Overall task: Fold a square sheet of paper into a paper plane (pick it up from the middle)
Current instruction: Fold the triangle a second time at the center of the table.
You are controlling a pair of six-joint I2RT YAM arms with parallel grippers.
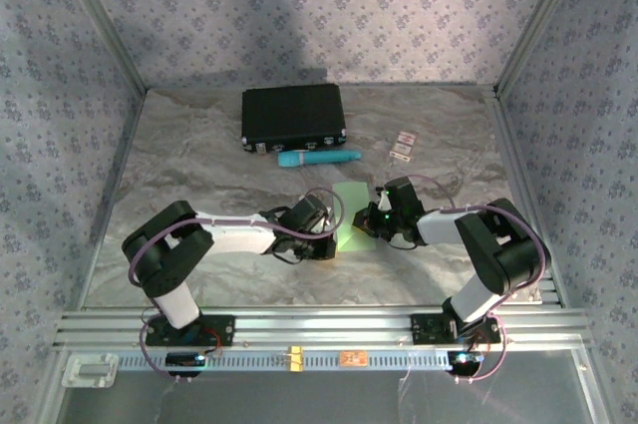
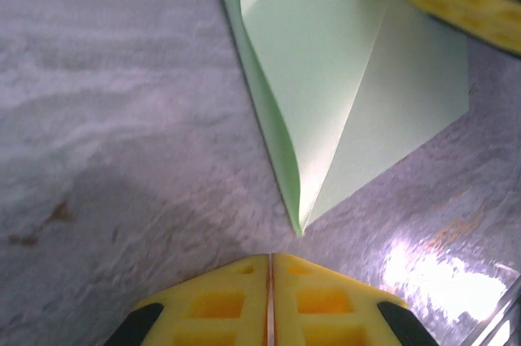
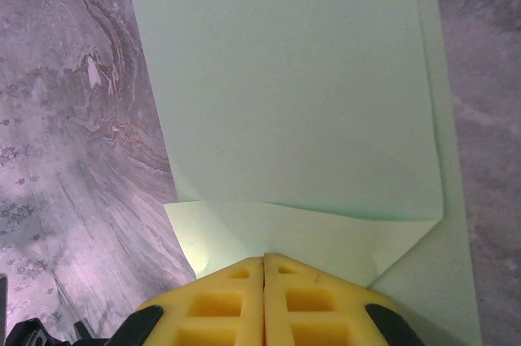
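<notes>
The pale green sheet of paper point(image 1: 349, 207) lies on the table between my two grippers, folded over itself. In the left wrist view the paper point(image 2: 342, 77) narrows to a point with a raised folded edge. My left gripper point(image 2: 270, 258) is shut and holds nothing, its tips just short of that point. In the right wrist view my right gripper point(image 3: 264, 258) is shut, its tips resting on a folded-in corner flap of the paper point(image 3: 285, 77). From above, the left gripper point(image 1: 331, 242) is at the paper's near left and the right gripper point(image 1: 366, 227) at its right edge.
A black case point(image 1: 293, 117) lies at the back of the marbled table point(image 1: 199, 165), with a teal tube point(image 1: 319, 158) just in front of it. Two small cards point(image 1: 403, 144) lie to the right. Patterned walls close three sides, and an aluminium rail point(image 1: 319, 324) runs along the front.
</notes>
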